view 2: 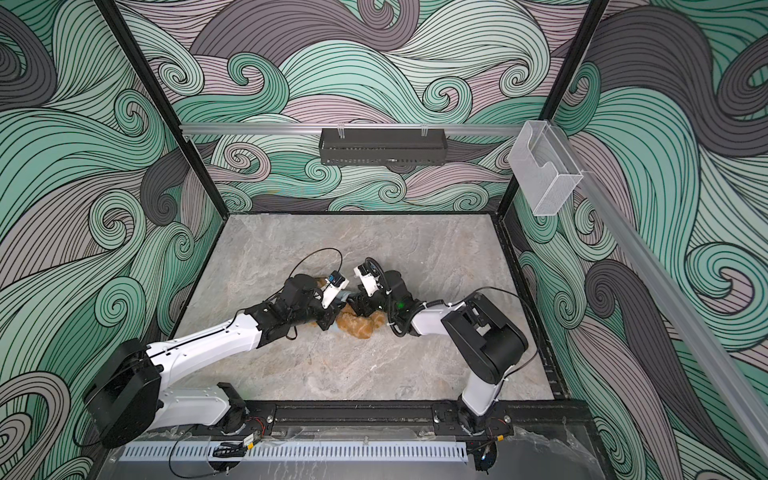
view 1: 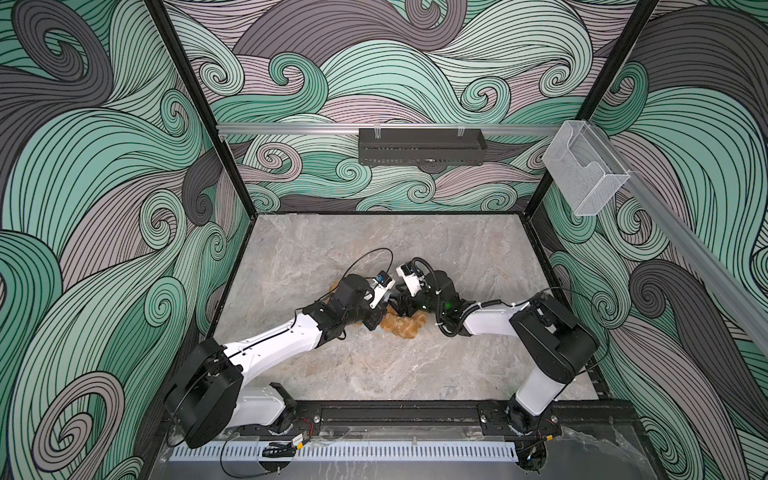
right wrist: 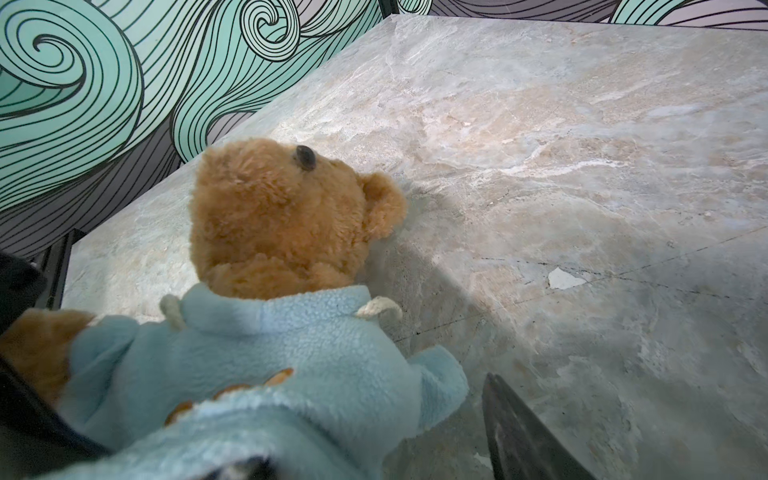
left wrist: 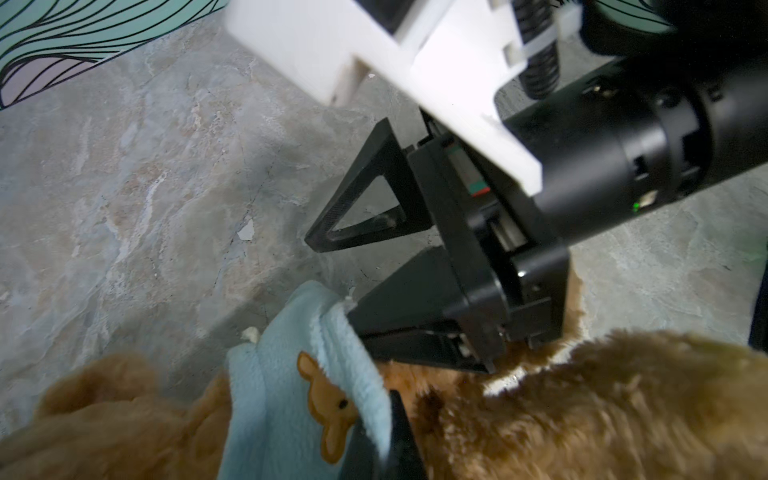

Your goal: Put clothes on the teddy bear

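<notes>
Left gripper (left wrist: 380, 432), nearest the lens in its own wrist view, is closed and appears to pinch the hem of the light blue shirt (left wrist: 291, 395). The grip sits at the frame's edge, so this is not certain. Right gripper (left wrist: 330, 276) stands with jaws well apart and holds nothing: one finger touches the rolled hem, the other hangs over the bare table (left wrist: 124, 187).

Teddy bear (right wrist: 270, 216) lies near the table's middle, directly under both wrists in both top views, legs toward the robot's base. Both grippers sit at its waist.

Its head is through the collar and one paw shows out of a sleeve, yet the hem is bunched across the chest and the belly fur is bare. Judged step: drawing the shirt down over the body. The next move calls for the right gripper to close on its side of the hem. Both should then pull evenly toward the legs without lifting the bear.
</notes>
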Motion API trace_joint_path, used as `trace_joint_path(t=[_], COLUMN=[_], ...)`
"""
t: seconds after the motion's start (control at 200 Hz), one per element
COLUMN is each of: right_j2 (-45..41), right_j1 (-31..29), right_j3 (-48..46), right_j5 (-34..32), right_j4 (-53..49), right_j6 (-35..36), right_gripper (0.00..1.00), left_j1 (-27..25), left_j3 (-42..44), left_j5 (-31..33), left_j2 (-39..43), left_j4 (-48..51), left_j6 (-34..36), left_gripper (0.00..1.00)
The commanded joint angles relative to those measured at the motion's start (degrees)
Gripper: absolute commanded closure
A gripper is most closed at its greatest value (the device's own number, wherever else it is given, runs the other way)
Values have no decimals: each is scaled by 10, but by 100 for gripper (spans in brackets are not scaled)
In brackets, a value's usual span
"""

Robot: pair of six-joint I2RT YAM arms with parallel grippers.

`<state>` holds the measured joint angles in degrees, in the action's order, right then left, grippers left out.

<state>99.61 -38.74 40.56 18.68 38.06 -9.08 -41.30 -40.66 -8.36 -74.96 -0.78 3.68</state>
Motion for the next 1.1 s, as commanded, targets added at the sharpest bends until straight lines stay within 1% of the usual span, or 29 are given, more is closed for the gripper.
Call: trace_joint_path(t=[0.0, 0.12, 0.195, 0.35, 0.435, 0.485, 0.55, 0.645, 0.735, 0.82, 0.98, 1.09], right_j2=[22, 32, 37, 27, 24, 25, 27, 22, 12, 0, -13, -16], right_j1=[-8, -13, -10, 10, 29, 43, 61, 75, 84, 91, 100, 101], right_j3=[7, 12, 12, 24, 15, 5, -4, -8, -11, -13, -12, 0], right_j5=[2, -20, -78, -182, -215, -222, -223, -226, -230, -235, -256, -269], right_j4=[35, 40, 37, -38, -49, -40, -29, -34, -43, -56, -90, -114], right_j6=[-21, -36, -70, -182, -244, -279, -306, -312, -310, -308, -309, -285], right_gripper=[31, 30, 34, 52, 54, 54, 55, 55, 54, 51, 42, 38], left_j1=[-4, -4, -6, -8, -8, -8, -8, -8, -8, -9, -9, -9], left_j3=[-43, -55, -58, -43, -18, -2, 23, 62, 80, 90, 99, 92], left_j5=[-76, -100, -121, -141, -150, -149, -138, -115, -89, -71, -73, -85], left_j2=[-21, -38, -44, -38, -24, -13, 3, 22, 34, 41, 44, 46], left_j4=[-41, -64, -76, -59, -56, -51, -58, -72, -69, -68, -92, -115], left_j6=[22, 14, 15, 29, 31, 31, 24, 14, 13, 13, 0, -24], left_gripper=[100, 100, 100, 100, 100, 100, 100, 100, 100, 100, 100, 100])
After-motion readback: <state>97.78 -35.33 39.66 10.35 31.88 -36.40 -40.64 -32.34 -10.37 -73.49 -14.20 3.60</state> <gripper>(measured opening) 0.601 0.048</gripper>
